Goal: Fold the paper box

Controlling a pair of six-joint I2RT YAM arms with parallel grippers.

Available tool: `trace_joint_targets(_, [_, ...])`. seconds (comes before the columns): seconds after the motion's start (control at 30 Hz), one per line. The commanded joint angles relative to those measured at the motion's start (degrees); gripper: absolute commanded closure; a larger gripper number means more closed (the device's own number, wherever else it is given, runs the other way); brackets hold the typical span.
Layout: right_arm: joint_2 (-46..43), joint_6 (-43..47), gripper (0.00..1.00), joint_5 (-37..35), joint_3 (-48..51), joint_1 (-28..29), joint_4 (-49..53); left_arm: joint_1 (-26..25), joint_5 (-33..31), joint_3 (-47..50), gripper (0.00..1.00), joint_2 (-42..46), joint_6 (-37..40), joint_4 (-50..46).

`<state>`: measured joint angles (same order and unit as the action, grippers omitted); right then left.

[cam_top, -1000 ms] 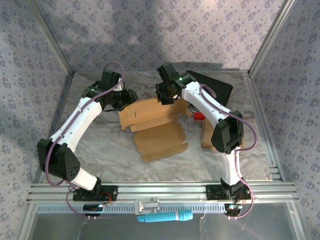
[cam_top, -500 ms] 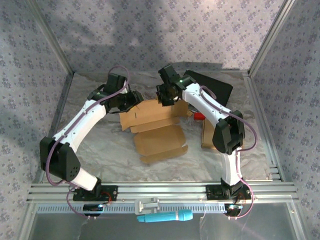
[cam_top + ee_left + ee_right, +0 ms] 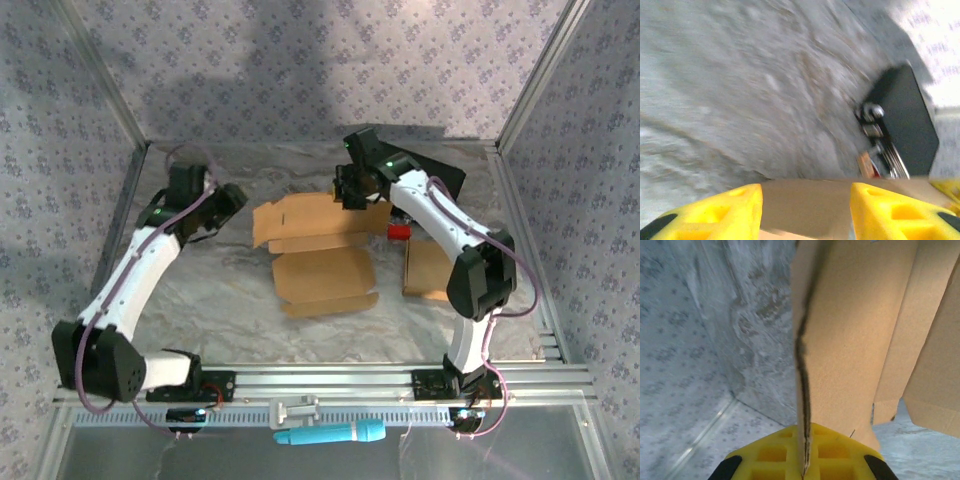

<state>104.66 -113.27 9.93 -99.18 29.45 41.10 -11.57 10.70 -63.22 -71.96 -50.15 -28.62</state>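
The paper box (image 3: pixel 318 252) lies unfolded in the middle of the table, a flat brown cardboard sheet with its flaps spread out. My right gripper (image 3: pixel 352 196) is over its far right corner, shut on an upright cardboard flap (image 3: pixel 850 335). That flap's edge runs straight down between the yellow fingers (image 3: pixel 840 452). My left gripper (image 3: pixel 232 197) hangs just left of the box, apart from it. Its yellow fingers (image 3: pixel 715 212) stand open, and the cardboard (image 3: pixel 805 205) shows face-on in the gap between them.
A black flat object (image 3: pixel 432 172) lies at the back right, with a small red thing (image 3: pixel 398 232) in front of it. Another cardboard piece (image 3: pixel 428 268) sits under the right arm. The cage walls (image 3: pixel 125 195) close off both sides. A teal tool (image 3: pixel 330 434) rests beyond the front rail.
My left arm has swung left, off the box's left flap. My right gripper has shifted slightly right with the flap, and the box has moved right with it.
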Motion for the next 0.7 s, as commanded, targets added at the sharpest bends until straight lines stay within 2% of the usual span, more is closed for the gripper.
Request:
trace_joint_targets(0.0, [-3.87, -3.56, 1.00, 0.59, 1.37, -1.72, -1.04, 3.67, 2.81, 8.99, 0.63, 1.04, -4.25, 7.47])
trace_joint_targets(0.1, [-4.67, -4.69, 1.00, 1.37, 2.27, -3.22, -1.87, 4.63, 8.46, 16.11, 0.77, -1.00, -8.92, 19.05])
trace_joint_targets(0.2, [-5.17, -6.09, 1.00, 1.64, 2.89, -4.19, -2.97, 4.31, 14.08, 22.17, 0.83, -5.17, -14.60, 33.96])
trace_joint_targets(0.27, [-5.06, -6.65, 1.00, 1.86, 2.76, -4.87, -3.34, 3.02, 15.05, 24.39, 0.83, -7.55, -16.64, 41.19])
trace_joint_targets(0.4, [-4.35, -7.75, 1.00, 2.90, 2.16, -5.71, -4.08, 0.15, 16.07, 25.29, 0.82, -12.10, -18.58, 49.60])
trace_joint_targets(0.67, [-3.32, -8.15, 1.00, 4.00, 1.20, -5.99, -3.94, -2.41, 16.88, 25.00, 0.75, -18.41, -22.17, 58.76])
